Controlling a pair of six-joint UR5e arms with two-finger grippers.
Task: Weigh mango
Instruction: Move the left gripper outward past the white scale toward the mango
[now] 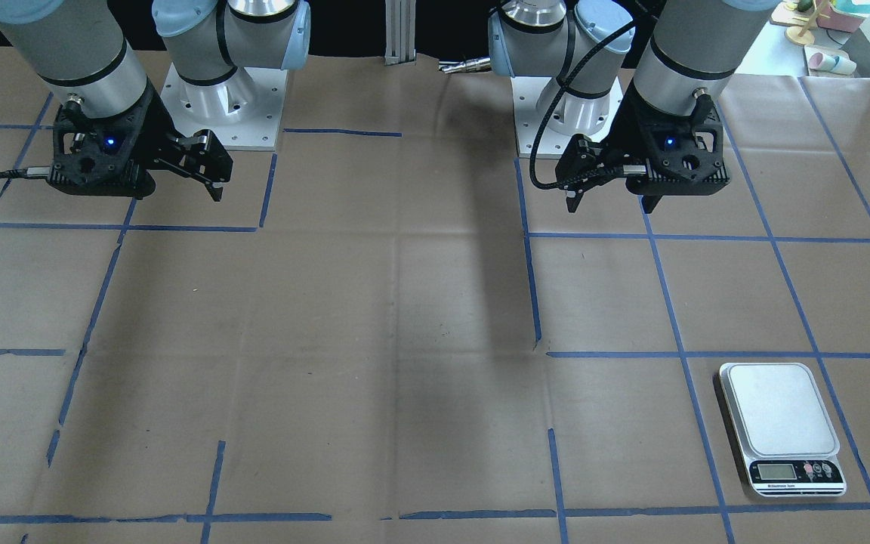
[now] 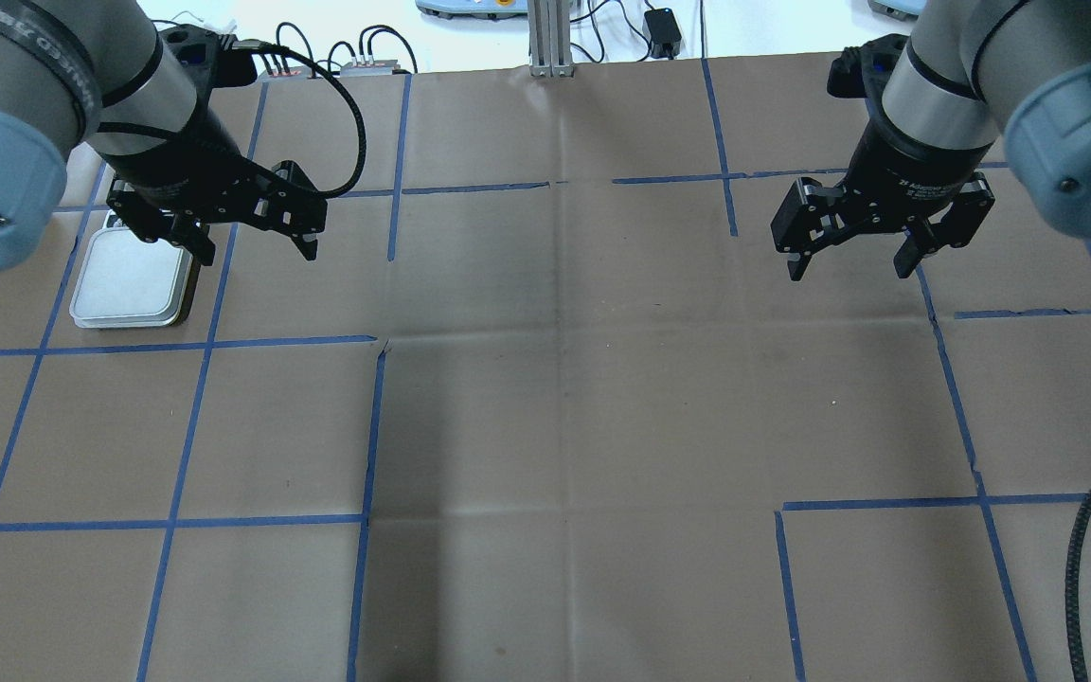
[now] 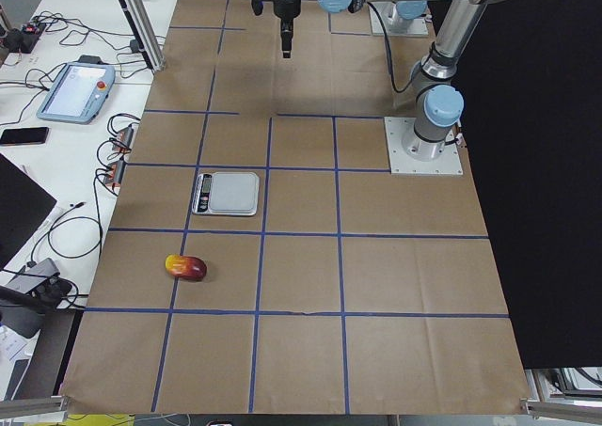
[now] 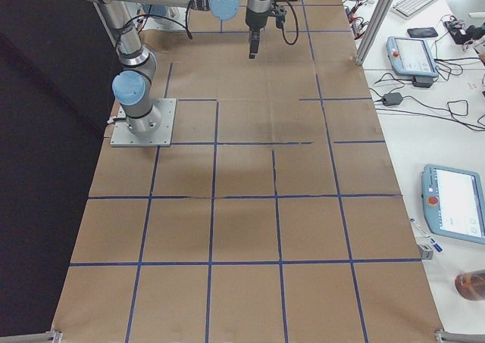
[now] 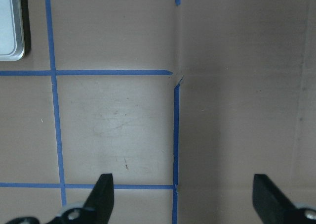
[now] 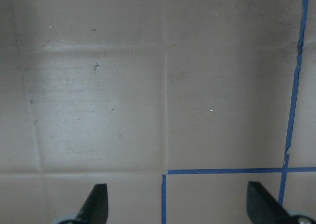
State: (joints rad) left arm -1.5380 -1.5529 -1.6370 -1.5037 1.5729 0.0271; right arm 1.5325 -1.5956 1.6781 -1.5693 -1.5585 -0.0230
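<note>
Left gripper [image 2: 259, 253]: spread wide, empty. Just to its left, scale [image 2: 134, 281]. Farther left beyond scale, on table [image 3: 423, 285], mango [image 3: 185, 267], long axis roughly fore-aft. Right gripper [image 2: 849, 272]: wide, empty, well apart. Use left arm.

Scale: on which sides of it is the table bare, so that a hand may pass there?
The scale has a bare platform. Only the mango is near, a square away toward the table's left end, not touching. Paper lies bare on the scale's other sides and across the table's middle. Left claw and right claw hang open above.
</note>
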